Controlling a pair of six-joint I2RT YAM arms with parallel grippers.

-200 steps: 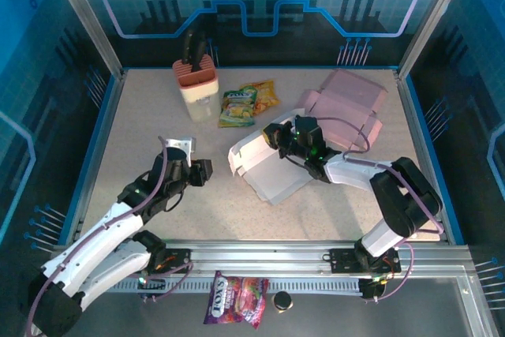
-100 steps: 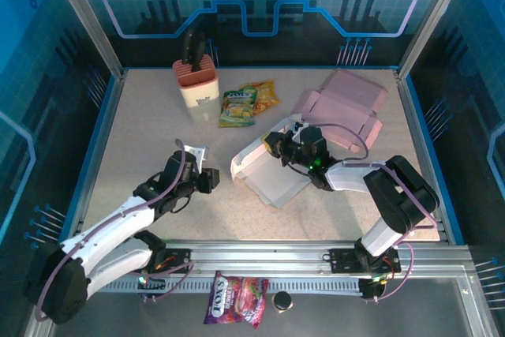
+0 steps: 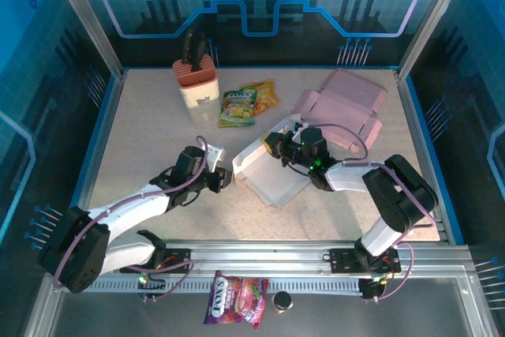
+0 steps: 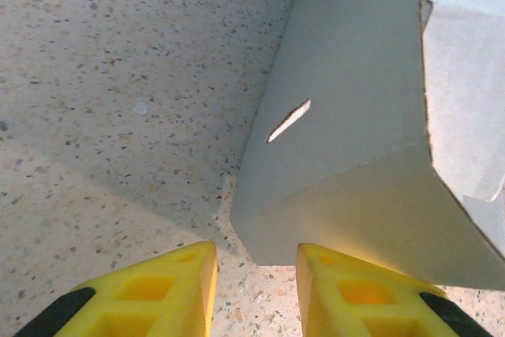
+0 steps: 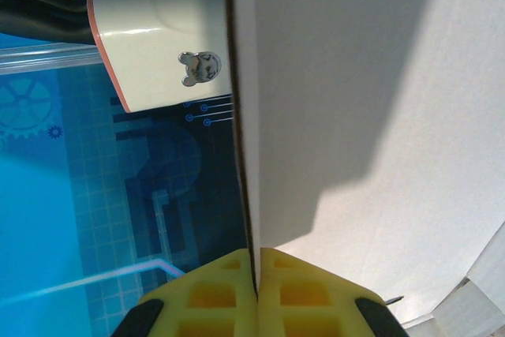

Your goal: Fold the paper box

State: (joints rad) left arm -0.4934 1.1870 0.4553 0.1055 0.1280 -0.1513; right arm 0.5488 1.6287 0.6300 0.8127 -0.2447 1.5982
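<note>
Right jaws pinch the paper box (image 3: 271,181); left jaws gape.

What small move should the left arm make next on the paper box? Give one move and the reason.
Probably ease the left gripper forward so the near corner of the paper box slips between its jaws. They stand apart and grip nothing, with that corner right ahead of the gap, while the right gripper is pinched shut on a panel edge and steadies the box.

White paper box (image 3: 267,173), part-folded, sits on the table (image 3: 150,128), slightly right of centre. Base panel lies flat; left side wall stands up, creased, with a short diagonal slit (image 4: 289,119) cut through it.
</note>
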